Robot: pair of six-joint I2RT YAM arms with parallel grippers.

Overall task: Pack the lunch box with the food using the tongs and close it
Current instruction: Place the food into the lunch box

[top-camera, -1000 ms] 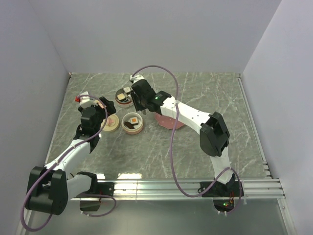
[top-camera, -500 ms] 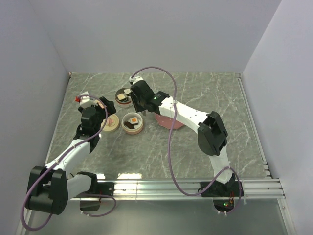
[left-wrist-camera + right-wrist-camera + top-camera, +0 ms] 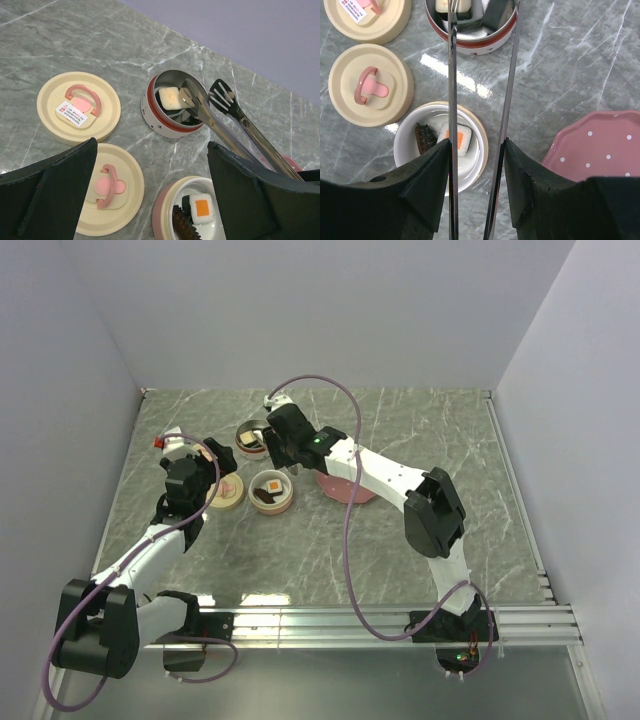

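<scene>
The tongs (image 3: 452,100) are sitting clamped in the right gripper (image 3: 477,165), arms standing moderately apart, nothing showing between the tips, which are hanging over the steel lunch box tier (image 3: 470,42) holding a white piece (image 3: 170,97). An orange-topped piece (image 3: 457,140) and brown oblong (image 3: 422,139) are lying in the white tier (image 3: 402,137). The pieces are likely handling light and slippery: pinch their flat sides. The left gripper (image 3: 152,175) is gaping empty.

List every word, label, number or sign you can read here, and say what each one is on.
White sticker on one cream lid: a red warning triangle, then lines of print too small to read.
Same sticker in the right wrist view: cut off at the frame edge, unreadable.
Nothing else shows any writing.
</scene>
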